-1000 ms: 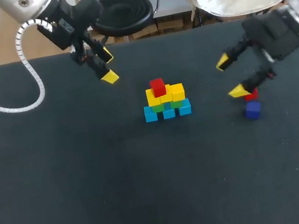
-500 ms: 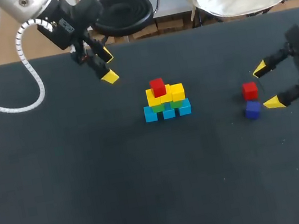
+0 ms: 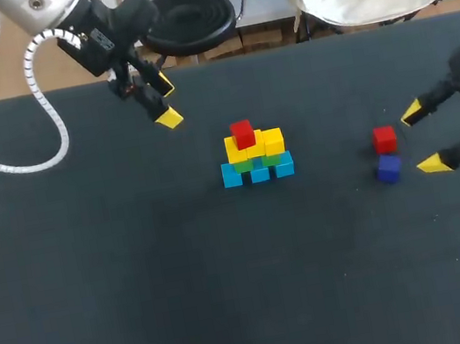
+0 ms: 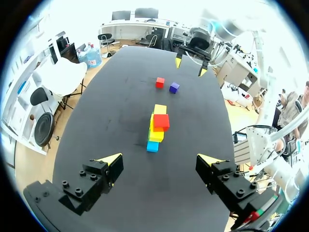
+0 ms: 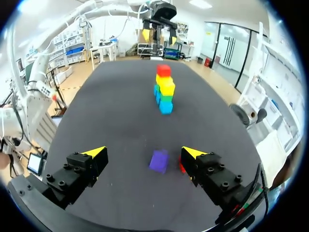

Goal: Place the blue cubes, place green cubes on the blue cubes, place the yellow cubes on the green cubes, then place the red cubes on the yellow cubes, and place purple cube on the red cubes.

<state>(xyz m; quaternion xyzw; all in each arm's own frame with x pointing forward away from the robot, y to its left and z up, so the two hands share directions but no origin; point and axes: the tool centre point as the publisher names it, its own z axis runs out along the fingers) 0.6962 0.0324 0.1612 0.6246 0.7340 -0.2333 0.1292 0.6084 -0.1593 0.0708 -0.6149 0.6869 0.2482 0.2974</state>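
The black cloth-covered table [image 3: 148,311] carries everything. My left gripper [image 3: 166,100] hangs at the far left of the stack with its fingers spread and nothing in them. My right gripper [image 3: 423,138] sits low at the right side, fingers wide apart and empty, opening toward the two loose cubes.

Mid-table stands the stack of small cubes [image 3: 255,154]: a light blue row at the base, green above, yellow above that, and one top red cube [image 3: 242,133] over the left part of the yellow layer.

The small loose red cube [image 3: 385,139] lies just left of the right gripper. The small purple cube [image 3: 388,168] sits close beside it on the near side, the two apart or barely so.

The step in hand looks like fetching the loose red one. In the right wrist view the purple cube lies between the fingers and the red one hides partly behind one finger, so I would shift the gripper toward the far side until red is centred. The near finger should come down in the narrow gap without nudging purple. Close squarely on flat faces, lift straight up, and set it beside the top red cube without jarring the stack.
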